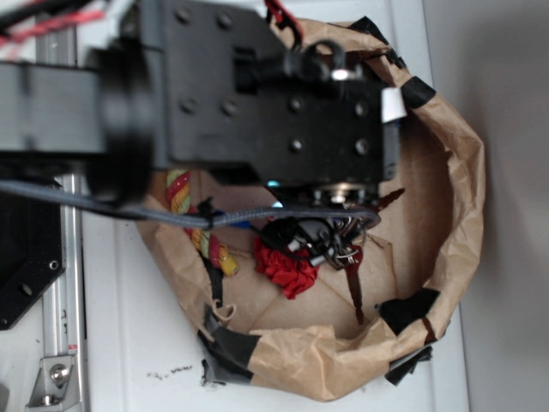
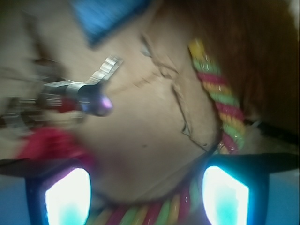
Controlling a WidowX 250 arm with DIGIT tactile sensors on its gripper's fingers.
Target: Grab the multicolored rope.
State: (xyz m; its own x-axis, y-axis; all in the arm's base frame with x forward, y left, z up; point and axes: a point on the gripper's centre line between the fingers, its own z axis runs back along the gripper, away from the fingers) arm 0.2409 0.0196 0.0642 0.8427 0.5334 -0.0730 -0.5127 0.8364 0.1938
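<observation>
White tabletop (image 1: 120,343) under paper basket (image 1: 463,189) | multicolored rope (image 2: 222,101) curved on basket floor, between the 2 fingers | gripper (image 2: 146,194) wide open, empty | descent to be centred over rope before closing

Claw (image 2: 147,197) open, fingers (image 2: 68,197) spread wide, pointing down.

Even, soft light is falling across the exterior view, which is staying fairly sharp, though the black arm (image 1: 257,86) in the upper left is swallowing detail. The wrist view is smearing with blur throughout, softest at its left edge. The two finger pads (image 2: 68,197) at the bottom are glowing blown-out white-cyan, and the upper right is sinking into brown shadow.
</observation>
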